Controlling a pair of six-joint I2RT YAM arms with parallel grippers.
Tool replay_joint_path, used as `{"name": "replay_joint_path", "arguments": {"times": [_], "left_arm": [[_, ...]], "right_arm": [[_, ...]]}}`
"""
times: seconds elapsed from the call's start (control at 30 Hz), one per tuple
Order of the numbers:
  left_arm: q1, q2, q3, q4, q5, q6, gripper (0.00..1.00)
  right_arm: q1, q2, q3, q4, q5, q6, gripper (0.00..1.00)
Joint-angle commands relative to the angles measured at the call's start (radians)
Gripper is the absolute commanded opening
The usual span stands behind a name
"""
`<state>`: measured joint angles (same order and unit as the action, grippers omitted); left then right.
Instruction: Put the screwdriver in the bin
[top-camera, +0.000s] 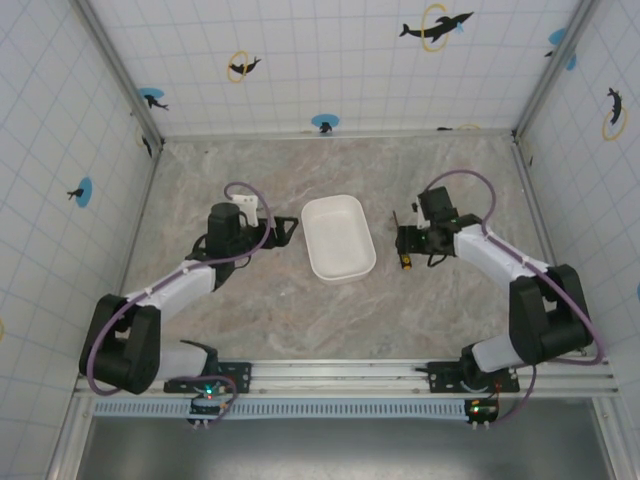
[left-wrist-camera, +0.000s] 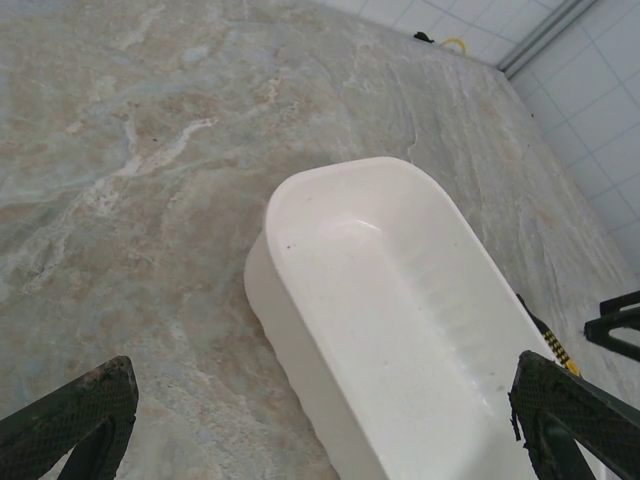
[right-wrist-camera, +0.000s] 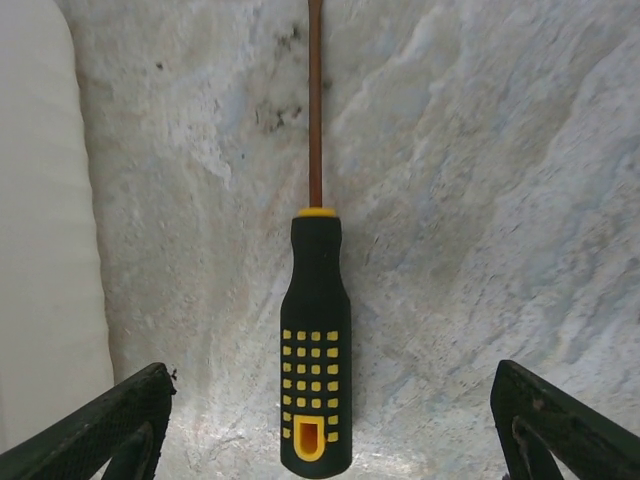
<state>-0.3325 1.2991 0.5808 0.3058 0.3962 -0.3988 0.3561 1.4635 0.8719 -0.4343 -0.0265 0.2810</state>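
The right claw (top-camera: 409, 244) hangs low over the screwdriver (right-wrist-camera: 316, 345) with its jaws spread wide. One finger stands on each side of the handle, and neither touches it. The tool lies flat on the table (top-camera: 250, 320), midway between those fingers. Its butt end is nearest the wrist and its shaft runs straight ahead, away from the claw. That lines the claw up with the tool, and to my eye it is set for a pinch across the handle, the thickest part and the easiest to hold.

The handle is black and looks rubbery. It bulges toward the butt, with a grid of small yellow squares, a yellow slot at the end and a yellow collar where the thin, smooth, dark metal shaft begins. The tabletop is pale and veined like marble, and looks hard and flat.

The bin (left-wrist-camera: 400, 300) sits just beside the right claw, on its left. It is a shallow white plastic tray, glossy, with rounded corners and a raised rim, and nothing lies in it. The left claw (top-camera: 286, 232) waits on the bin's far side, close to the rim, also spread open and holding nothing. I guess it is there to steady the light tray.
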Motion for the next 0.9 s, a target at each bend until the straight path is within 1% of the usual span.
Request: {"name": "replay_joint_path", "arguments": {"times": [0.0, 0.1, 0.23, 0.47, 0.57, 0.8, 0.87], "left_arm": [[-0.004, -0.031, 0.004, -0.042, 0.004, -0.014, 0.98], [-0.004, -0.045, -0.011, -0.043, -0.005, -0.015, 0.98], [-0.004, -0.048, -0.013, -0.053, -0.009, -0.018, 0.98], [-0.005, -0.020, 0.004, -0.063, 0.001, -0.021, 0.98], [-0.003, -0.021, 0.007, -0.066, -0.002, -0.020, 0.98], [-0.001, -0.031, 0.007, -0.087, -0.014, -0.015, 0.98], [-0.003, -0.034, 0.007, -0.093, -0.020, -0.012, 0.98]], "right_arm": [[0.014, 0.036, 0.044, -0.038, 0.009, 0.007, 0.82], [0.018, 0.065, 0.054, -0.049, 0.013, 0.007, 0.78], [0.036, 0.101, 0.068, -0.057, 0.029, 0.003, 0.76], [0.064, 0.154, 0.116, -0.095, 0.098, 0.001, 0.71], [0.069, 0.180, 0.127, -0.096, 0.100, 0.001, 0.67], [0.083, 0.235, 0.147, -0.100, 0.089, 0.000, 0.52], [0.085, 0.247, 0.150, -0.103, 0.087, 0.000, 0.51]]}}
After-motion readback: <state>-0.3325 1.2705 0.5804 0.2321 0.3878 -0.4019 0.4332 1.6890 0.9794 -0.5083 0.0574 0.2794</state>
